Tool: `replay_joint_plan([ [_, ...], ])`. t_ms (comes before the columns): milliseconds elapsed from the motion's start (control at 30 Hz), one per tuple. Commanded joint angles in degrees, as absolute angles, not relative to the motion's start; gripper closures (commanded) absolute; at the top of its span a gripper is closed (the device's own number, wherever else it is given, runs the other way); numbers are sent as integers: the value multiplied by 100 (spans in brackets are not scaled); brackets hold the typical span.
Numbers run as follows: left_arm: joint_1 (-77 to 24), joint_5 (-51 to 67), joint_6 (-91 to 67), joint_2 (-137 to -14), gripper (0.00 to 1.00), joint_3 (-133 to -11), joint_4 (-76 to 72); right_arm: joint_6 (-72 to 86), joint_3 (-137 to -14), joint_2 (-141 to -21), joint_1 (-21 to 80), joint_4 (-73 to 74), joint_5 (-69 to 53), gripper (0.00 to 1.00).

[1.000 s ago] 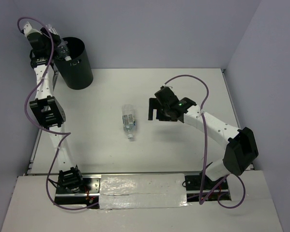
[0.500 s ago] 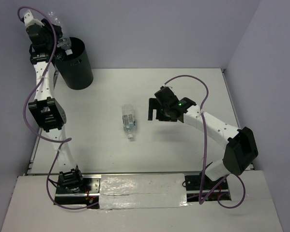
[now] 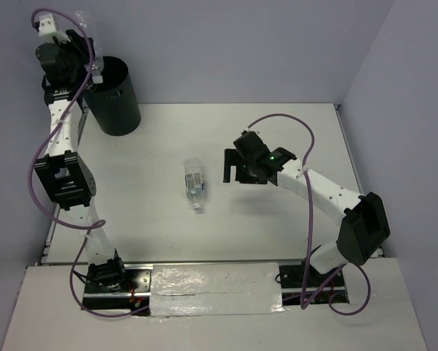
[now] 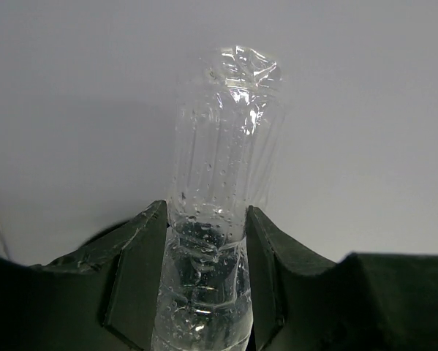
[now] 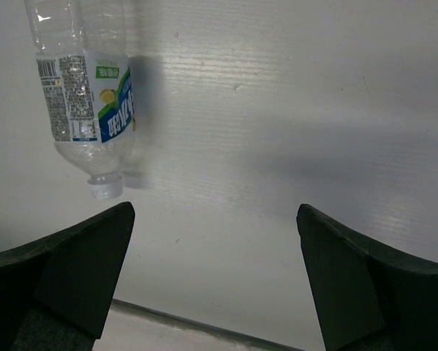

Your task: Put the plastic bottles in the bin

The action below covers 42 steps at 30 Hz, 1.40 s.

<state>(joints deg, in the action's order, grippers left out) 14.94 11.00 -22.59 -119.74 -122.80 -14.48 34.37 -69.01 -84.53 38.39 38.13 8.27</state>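
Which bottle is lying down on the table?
The bottle with the blue and green label, on its side in the middle of the table. The other bottle is clear and pinched in the left hand, up by the black bin.

I see a clear crinkly bottle (image 4: 213,168) held aloft over the left rim of the upright black bin (image 3: 118,110), a blue-labelled bottle (image 3: 194,184) lying flat mid-table (image 3: 277,234), cap toward its near edge

Bright, even light; soft shadows.
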Motion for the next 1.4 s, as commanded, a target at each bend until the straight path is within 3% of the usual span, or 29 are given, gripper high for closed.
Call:
replay_joint_plan([
  [0, 1468, 1047, -1829, -11997, 56, -11989, -2161, 3287, -7049, -8262, 3894, 3805, 844, 0],
  [267, 1450, 809, -1363, -11821, 55, -10478, -3935, 3287, -6996, -8332, 3894, 3815, 809, 0],
  [500, 1459, 554, -1003, -11549, 46, -9502, -4517, 3270, -7066, -8429, 3902, 3788, 773, 0],
  [533, 1468, 545, -985, -11505, 40, -9431, -4535, 3270, -7066, -8455, 3902, 3788, 773, 0],
  [567, 1476, 545, -984, -11461, 12, -9352, -4579, 3261, -7093, -8464, 3894, 3788, 773, 0],
  [600, 1494, 562, -1002, -11348, 1, -9221, -4640, 3243, -7093, -8481, 3902, 3788, 765, 0],
  [767, 1617, 1018, -1282, -11075, 1, -9403, -4325, 3217, -7189, -8517, 3911, 3779, 747, 0],
  [900, 1705, 1466, -1731, -10873, 1, -10027, -3702, 3155, -7461, -8499, 3902, 3928, 896, 0],
  [1100, 1609, 1635, -2355, -10302, 1, -11284, -1507, 3146, -7760, -8394, 3911, 4043, 958, 0],
  [1267, 653, 425, -1742, -9353, 1, -11234, 1324, 3322, -7813, -8385, 4078, 3964, 949, 0],
  [1367, -480, -1042, -1617, -8545, 1, -9979, 2046, 3489, -7622, -8166, 4122, 3929, 1019, 0],
])
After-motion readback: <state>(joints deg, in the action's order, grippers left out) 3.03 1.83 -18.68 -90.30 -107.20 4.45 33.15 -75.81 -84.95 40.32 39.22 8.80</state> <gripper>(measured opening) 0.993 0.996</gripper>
